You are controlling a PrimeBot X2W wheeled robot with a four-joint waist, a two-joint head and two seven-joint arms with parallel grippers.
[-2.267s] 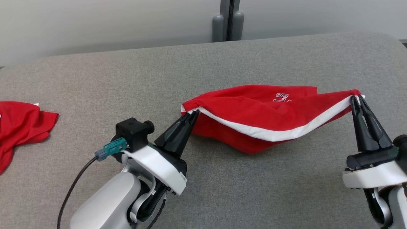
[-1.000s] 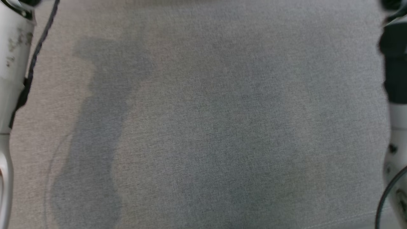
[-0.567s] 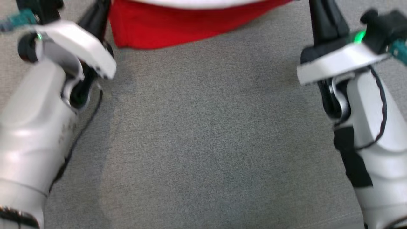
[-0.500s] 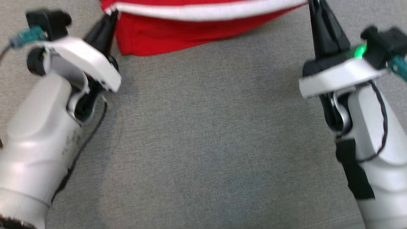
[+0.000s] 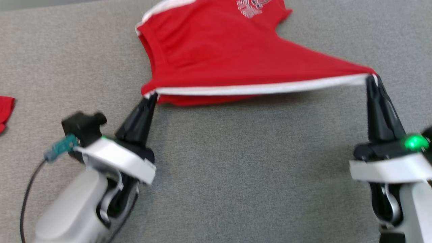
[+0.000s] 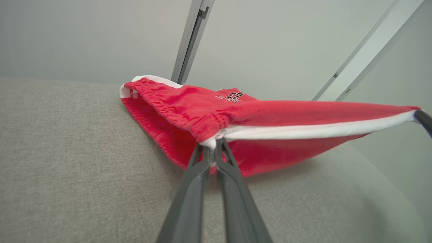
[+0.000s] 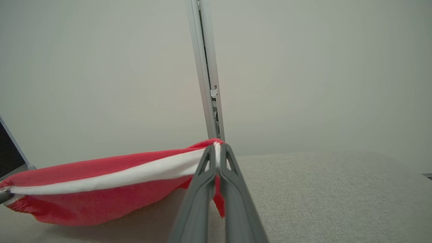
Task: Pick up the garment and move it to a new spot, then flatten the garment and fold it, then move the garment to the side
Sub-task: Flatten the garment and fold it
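The garment [image 5: 233, 54] is a pair of red shorts with a white side stripe and a white print, stretched above the grey table [image 5: 236, 168]. My left gripper [image 5: 152, 96] is shut on the stripe's left end; in the left wrist view its fingers pinch that corner of the garment [image 6: 216, 111] at the gripper tips [image 6: 212, 143]. My right gripper [image 5: 371, 77] is shut on the stripe's right end, seen in the right wrist view as the garment [image 7: 111, 182] pinched at the gripper tips [image 7: 216, 148]. The stripe runs taut between both; the far part rests on the table.
A corner of another red cloth [image 5: 5, 108] lies at the table's left edge. A grey wall with a metal post [image 7: 206, 77] stands behind the table. Bare grey table surface lies between my two arms.
The head camera has tilted up, so more of the garment now shows. Both grippers stay shut on the stripe ends, and the stripe looks tauter, the shorts more spread than earlier.
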